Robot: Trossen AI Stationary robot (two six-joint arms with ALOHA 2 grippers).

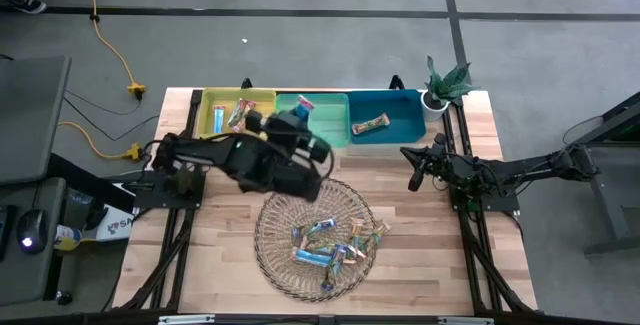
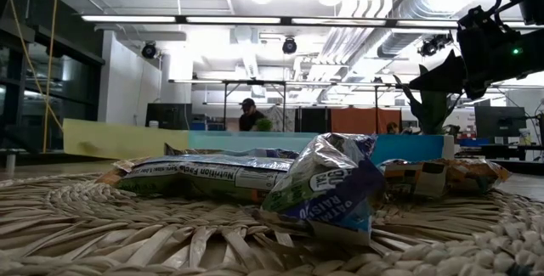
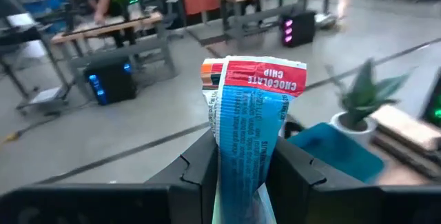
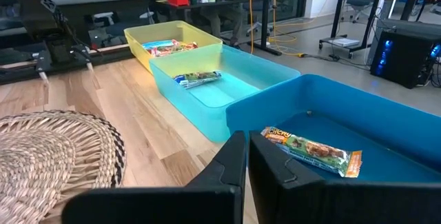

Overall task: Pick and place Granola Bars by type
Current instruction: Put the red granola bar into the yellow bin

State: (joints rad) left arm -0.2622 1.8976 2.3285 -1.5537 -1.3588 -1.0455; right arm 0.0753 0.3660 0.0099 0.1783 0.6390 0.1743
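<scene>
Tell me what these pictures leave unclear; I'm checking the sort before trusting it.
- Green bin, high view: left arm covers part of its floor.
- Held bar, left wrist view: lower end hidden between left gripper fingers.
- Wicker plate bars, high view: wrapper print too small.

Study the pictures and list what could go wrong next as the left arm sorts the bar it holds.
1. The left gripper pinches only the lower end of the blue bar, so it might slip or swing loose.
2. It hangs over the green bin, between the yellow bin and teal bin; a mistimed release could land it among the wrong type.
</scene>
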